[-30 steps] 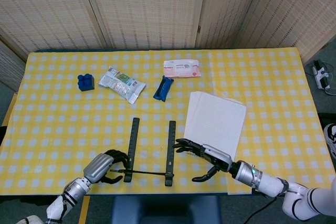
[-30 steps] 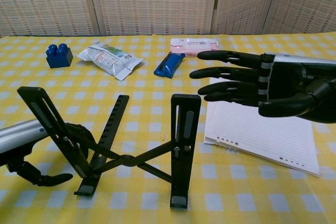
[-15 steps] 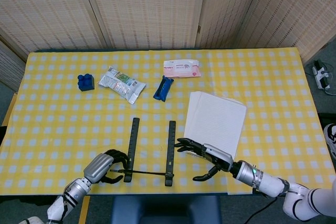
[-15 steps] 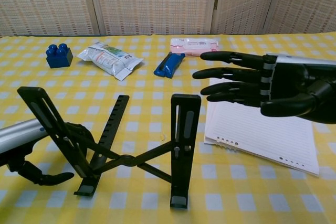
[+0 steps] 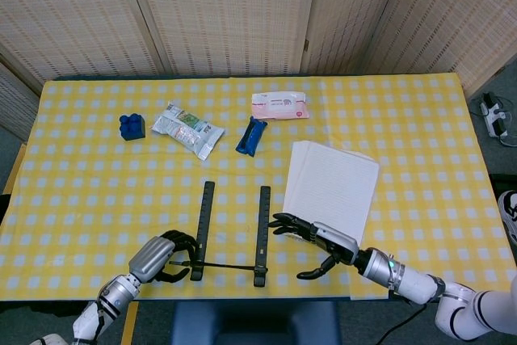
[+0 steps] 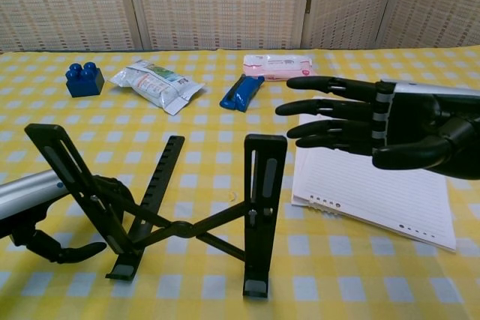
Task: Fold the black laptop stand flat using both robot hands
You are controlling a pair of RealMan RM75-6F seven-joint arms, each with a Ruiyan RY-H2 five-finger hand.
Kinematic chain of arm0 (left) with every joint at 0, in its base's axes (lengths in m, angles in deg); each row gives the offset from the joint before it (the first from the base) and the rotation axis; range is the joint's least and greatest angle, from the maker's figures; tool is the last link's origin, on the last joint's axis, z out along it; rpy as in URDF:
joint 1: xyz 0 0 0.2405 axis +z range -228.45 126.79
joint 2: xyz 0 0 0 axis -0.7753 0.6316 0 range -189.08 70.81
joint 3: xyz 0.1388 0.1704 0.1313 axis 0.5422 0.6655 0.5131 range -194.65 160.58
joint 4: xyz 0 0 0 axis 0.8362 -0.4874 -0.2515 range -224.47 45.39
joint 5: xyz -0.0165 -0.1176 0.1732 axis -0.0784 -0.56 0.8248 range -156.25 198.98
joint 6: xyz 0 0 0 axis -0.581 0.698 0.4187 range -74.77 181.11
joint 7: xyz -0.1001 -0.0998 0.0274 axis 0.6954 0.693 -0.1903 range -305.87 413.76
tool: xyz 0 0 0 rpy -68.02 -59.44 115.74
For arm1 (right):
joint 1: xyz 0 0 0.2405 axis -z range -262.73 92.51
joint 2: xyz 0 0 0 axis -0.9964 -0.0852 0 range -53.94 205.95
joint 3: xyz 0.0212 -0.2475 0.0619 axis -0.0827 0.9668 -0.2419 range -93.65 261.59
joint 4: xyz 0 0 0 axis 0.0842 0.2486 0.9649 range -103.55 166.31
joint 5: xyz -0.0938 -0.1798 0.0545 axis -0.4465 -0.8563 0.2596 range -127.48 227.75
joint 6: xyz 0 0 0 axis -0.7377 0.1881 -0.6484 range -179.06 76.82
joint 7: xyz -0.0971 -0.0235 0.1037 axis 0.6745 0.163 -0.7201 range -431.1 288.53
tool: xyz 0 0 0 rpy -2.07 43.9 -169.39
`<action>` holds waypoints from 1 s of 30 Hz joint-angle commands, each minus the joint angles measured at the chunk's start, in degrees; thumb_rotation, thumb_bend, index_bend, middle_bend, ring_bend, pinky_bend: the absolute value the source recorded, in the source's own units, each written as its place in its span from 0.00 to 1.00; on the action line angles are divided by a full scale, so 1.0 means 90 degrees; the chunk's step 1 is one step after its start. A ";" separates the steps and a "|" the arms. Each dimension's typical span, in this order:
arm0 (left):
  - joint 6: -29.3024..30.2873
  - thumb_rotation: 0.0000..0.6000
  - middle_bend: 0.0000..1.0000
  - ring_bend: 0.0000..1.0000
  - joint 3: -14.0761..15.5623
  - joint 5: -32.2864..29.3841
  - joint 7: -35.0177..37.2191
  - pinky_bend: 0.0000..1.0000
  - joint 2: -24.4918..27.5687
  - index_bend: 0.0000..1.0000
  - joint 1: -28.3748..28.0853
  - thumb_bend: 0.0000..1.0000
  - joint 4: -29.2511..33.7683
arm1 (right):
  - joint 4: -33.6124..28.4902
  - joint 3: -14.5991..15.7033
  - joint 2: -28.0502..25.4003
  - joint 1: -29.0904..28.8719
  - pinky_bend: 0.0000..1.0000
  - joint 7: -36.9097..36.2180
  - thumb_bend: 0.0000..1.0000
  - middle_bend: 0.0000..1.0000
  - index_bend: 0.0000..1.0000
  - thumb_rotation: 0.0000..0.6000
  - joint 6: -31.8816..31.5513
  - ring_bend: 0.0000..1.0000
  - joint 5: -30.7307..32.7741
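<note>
stand: black laptop stand (image 6: 187, 207) still unfolded, arms crossed, near front edge of counter (image 5: 420, 119), between both hands.
L hand: left hand (image 5: 166, 254) at stand's left rail, fingers curled round it; grip still partly open.
R hand: right hand (image 6: 375, 121) just right of stand, not touching, fingers spread straight, holds nothing.
writing: wet-wipes pack (image 5: 279, 106) and foil pouch (image 5: 187, 128) printed, text too small to read.
room: notepad (image 5: 331, 190) lies by R hand; blue brick (image 5: 132, 126) and blue packet (image 5: 251, 136) well back.

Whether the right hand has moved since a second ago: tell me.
No: the right hand has stayed in place, just right of the laptop stand.
</note>
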 commanded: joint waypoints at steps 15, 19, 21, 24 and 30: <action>0.0026 1.00 0.35 0.27 0.0005 0.0006 -0.0040 0.22 -0.0013 0.54 0.0036 0.41 0.0021 | 0.0004 0.0015 -0.0011 0.0059 0.04 0.0006 0.22 0.12 0.00 1.00 -0.0045 0.13 -0.0029; 0.0023 1.00 0.35 0.27 0.0015 0.0022 -0.0066 0.22 -0.0018 0.54 0.0040 0.43 0.0029 | 0.0000 0.0017 -0.0015 0.0070 0.04 0.0010 0.22 0.12 0.00 1.00 -0.0051 0.13 -0.0034; 0.0023 1.00 0.35 0.27 0.0020 0.0026 -0.0078 0.22 -0.0025 0.55 0.0043 0.43 0.0032 | -0.0002 0.0018 -0.0018 0.0076 0.04 0.0016 0.22 0.12 0.00 1.00 -0.0053 0.13 -0.0032; 0.0021 1.00 0.35 0.27 0.0023 0.0026 -0.0080 0.22 -0.0037 0.55 0.0050 0.45 0.0024 | -0.0006 0.0014 -0.0019 0.0088 0.04 0.0021 0.22 0.12 0.00 1.00 -0.0056 0.13 -0.0022; 0.0046 1.00 0.35 0.27 0.0014 0.0029 -0.0056 0.21 -0.0044 0.56 0.0063 0.47 0.0016 | -0.0013 0.0021 -0.0015 0.0098 0.04 0.0047 0.22 0.12 0.00 1.00 -0.0041 0.13 -0.0031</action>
